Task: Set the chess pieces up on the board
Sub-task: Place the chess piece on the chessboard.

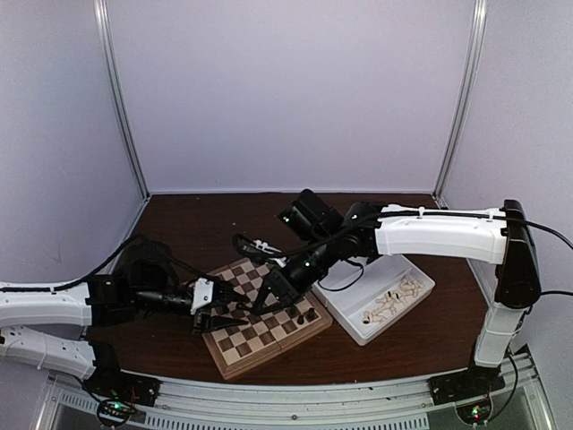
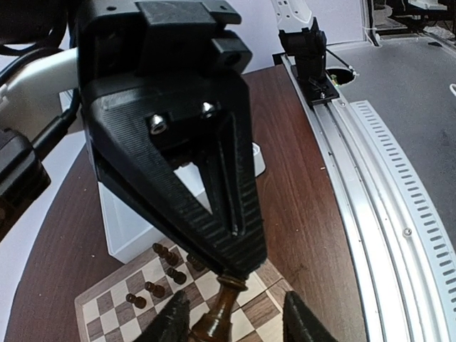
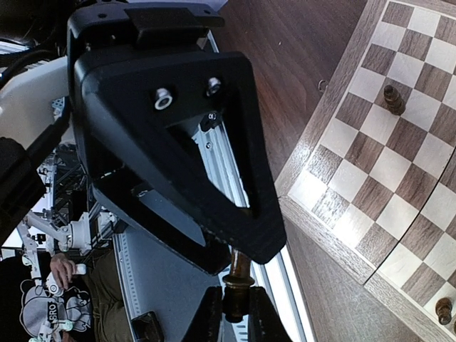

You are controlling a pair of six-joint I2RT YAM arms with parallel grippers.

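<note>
The board lies at the table's middle, and both grippers meet well above its left half. My right gripper is shut on one end of a dark brown chess piece. In the left wrist view that same kind of dark piece hangs between my left fingers, with a gap on each side; the left gripper is open around it. Several small dark chess pieces stand on the board's right part. Another one shows in the right wrist view.
A white tray sits right of the board, with pale pieces in its right part. The metal rail runs along the table's near edge. Purple walls close in the back and sides.
</note>
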